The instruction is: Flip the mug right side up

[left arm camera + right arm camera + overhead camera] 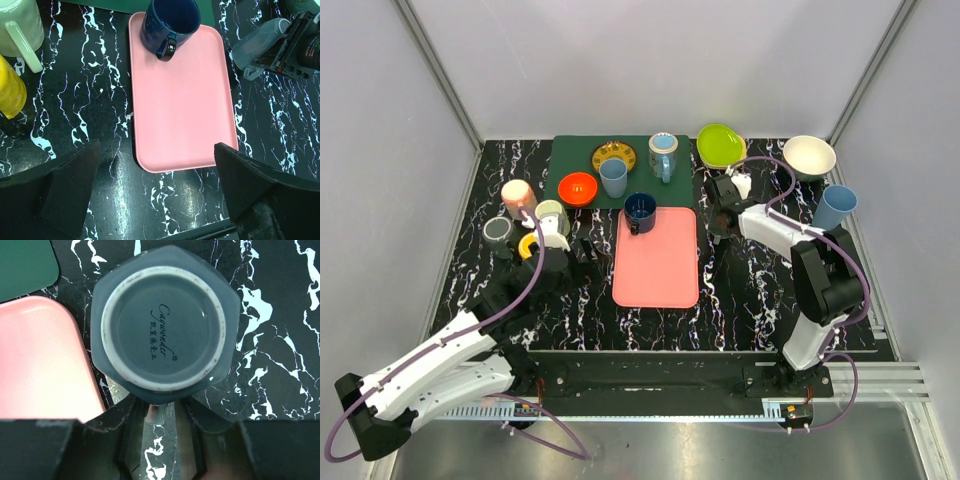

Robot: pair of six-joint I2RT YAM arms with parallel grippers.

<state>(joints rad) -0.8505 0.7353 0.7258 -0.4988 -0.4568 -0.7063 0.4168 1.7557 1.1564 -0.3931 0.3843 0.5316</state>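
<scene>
You are looking at the grey mug sitting upside down on the black marbled table. Its unglazed foot ring and printed base are facing straight up at the right wrist camera. It is standing just beside the far right corner of the pink tray, near a corner of the green mat.

Your right gripper is hovering over the mug's near side, its two dark fingers sitting a narrow gap apart with something pale grey showing between them. You cannot tell from these views whether they are pinching that part or only flanking it.

Your left gripper is hanging wide and holding nothing, above the table just to the left of the tray, its fingers spread much narrower than the tray. From that wrist you are seeing a blue mug standing right side up on the tray's far left corner, with its handle pointing toward you. A pale green mug and a yellow cup are sitting on the table well to the tray's left. The rest of the tray is lying bare.
</scene>
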